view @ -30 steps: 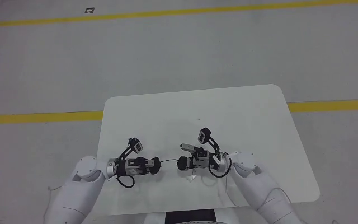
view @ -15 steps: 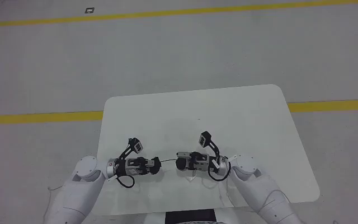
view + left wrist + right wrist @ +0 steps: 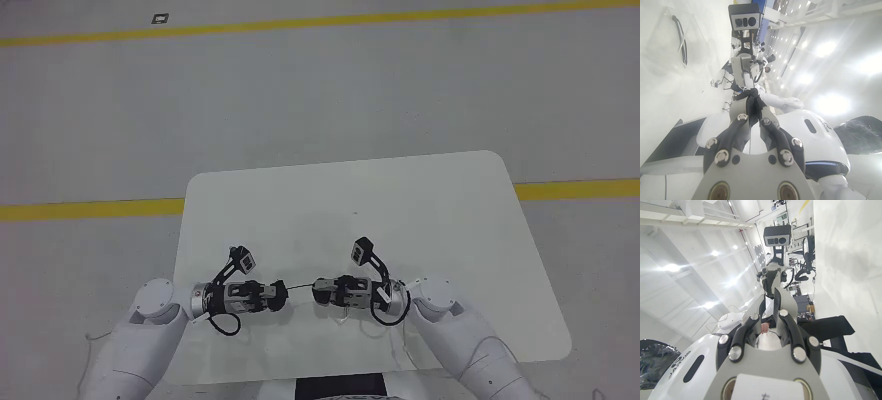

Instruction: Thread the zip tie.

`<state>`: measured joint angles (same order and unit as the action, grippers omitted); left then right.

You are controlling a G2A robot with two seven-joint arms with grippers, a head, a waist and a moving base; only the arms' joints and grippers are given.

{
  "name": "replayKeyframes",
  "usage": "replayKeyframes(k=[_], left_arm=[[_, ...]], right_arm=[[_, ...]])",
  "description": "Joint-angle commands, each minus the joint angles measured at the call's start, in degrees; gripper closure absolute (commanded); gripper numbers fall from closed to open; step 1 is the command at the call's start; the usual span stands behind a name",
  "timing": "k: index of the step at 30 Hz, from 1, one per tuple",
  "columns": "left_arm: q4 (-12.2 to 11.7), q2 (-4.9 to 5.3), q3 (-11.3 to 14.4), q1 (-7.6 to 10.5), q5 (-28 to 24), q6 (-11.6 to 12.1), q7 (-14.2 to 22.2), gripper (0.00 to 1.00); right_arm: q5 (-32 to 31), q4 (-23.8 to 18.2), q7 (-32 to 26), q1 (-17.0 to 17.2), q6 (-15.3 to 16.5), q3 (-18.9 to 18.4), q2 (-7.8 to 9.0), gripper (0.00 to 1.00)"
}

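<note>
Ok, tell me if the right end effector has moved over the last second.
Yes. In the top view the right end effector has shifted slightly toward the left edge of the table, nearing the left end effector.

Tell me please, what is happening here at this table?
A two-armed robot is working on a black zip tie over a white table. The left tool is shut on the tie, and a thin free length of it points toward the right tool. The right tool faces it, tip to tip and close, with its fingers nearly shut and the tie's thin length between them. As far as the views show, the tie is not yet threaded.
</note>
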<state>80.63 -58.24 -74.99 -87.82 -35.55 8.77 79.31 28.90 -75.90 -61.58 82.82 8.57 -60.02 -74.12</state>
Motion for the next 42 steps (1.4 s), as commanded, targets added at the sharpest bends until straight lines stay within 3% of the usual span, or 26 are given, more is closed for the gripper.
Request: replayKeyframes(k=[1,4,14,15,17,18,39,42], left_arm=[[0.0,0.00,0.0,0.00,0.0,0.0,0.0,1.00],[0.0,0.00,0.0,0.00,0.0,0.0,0.0,1.00],[0.0,0.00,0.0,0.00,0.0,0.0,0.0,1.00],[0.0,0.00,0.0,0.00,0.0,0.0,0.0,0.95],[0.0,0.00,0.0,0.00,0.0,0.0,0.0,0.15],[0.0,0.00,0.0,0.00,0.0,0.0,0.0,0.00],[0.0,0.00,0.0,0.00,0.0,0.0,0.0,0.00],[0.8,0.08,0.9,0.01,2.6,0.2,-1.6,0.00]], right_arm=[[0.2,0.2,0.1,-0.2,0.1,0.2,0.01,0.92],[0.6,0.5,0.3,-0.4,0.3,0.6,0.04,1.00],[0.1,-0.1,0.9,-1.0,0.2,1.0,0.45,1.00],[0.0,-0.2,0.9,-1.0,0.2,1.0,0.50,1.00],[0.0,-0.5,1.2,-0.9,0.5,0.9,0.62,1.00],[0.1,-0.6,1.5,-0.9,0.7,0.8,0.66,1.00],[-0.6,-1.5,2.8,-0.1,2.0,0.1,1.28,1.00],[1.3,-2.0,3.4,0.3,2.2,0.2,1.16,1.00]])
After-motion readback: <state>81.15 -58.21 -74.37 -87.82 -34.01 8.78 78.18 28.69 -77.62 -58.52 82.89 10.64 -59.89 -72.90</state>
